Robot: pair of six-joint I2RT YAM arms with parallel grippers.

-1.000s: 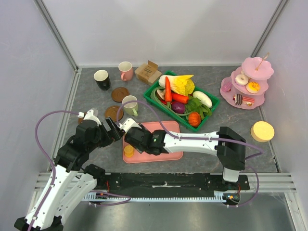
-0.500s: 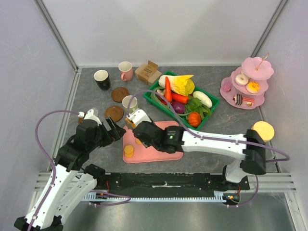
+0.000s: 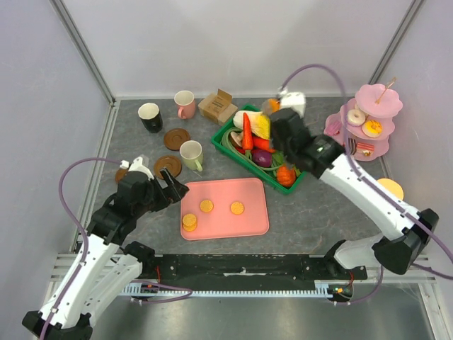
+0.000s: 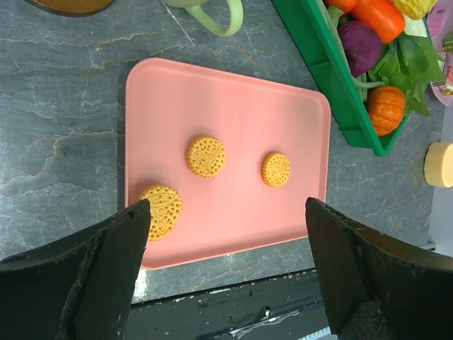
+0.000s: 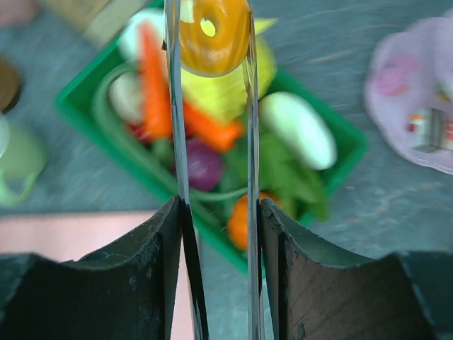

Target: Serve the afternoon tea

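Observation:
Four round orange biscuits (image 3: 206, 206) (image 3: 236, 207) (image 3: 189, 221), two of them stacked, lie on the pink tray (image 3: 248, 221), also seen in the left wrist view (image 4: 206, 156). My left gripper (image 3: 173, 190) (image 4: 226, 209) hovers open at the tray's (image 4: 233, 106) left edge, holding nothing. My right gripper (image 3: 272, 113) (image 5: 218, 205) is raised above the green basket (image 3: 241, 158), shut on metal tongs (image 5: 249, 142). An orange ring-shaped piece (image 5: 212, 35), like an iced donut, sits between the tong tips. The pink cake stand (image 3: 364, 124) holds sweets at the right.
Black mug (image 3: 149, 116), pink mug (image 3: 185, 103) and pale-green mug (image 3: 190, 152) stand at back left with brown coasters (image 3: 177, 138) (image 3: 168, 166). A cardboard box (image 3: 218, 106) sits beside the vegetable basket. A yellow round piece (image 3: 388, 188) lies at right.
My right arm has swung up and to the right, from over the pink tray to above the basket, uncovering two more biscuits on the tray. The left arm has barely moved.

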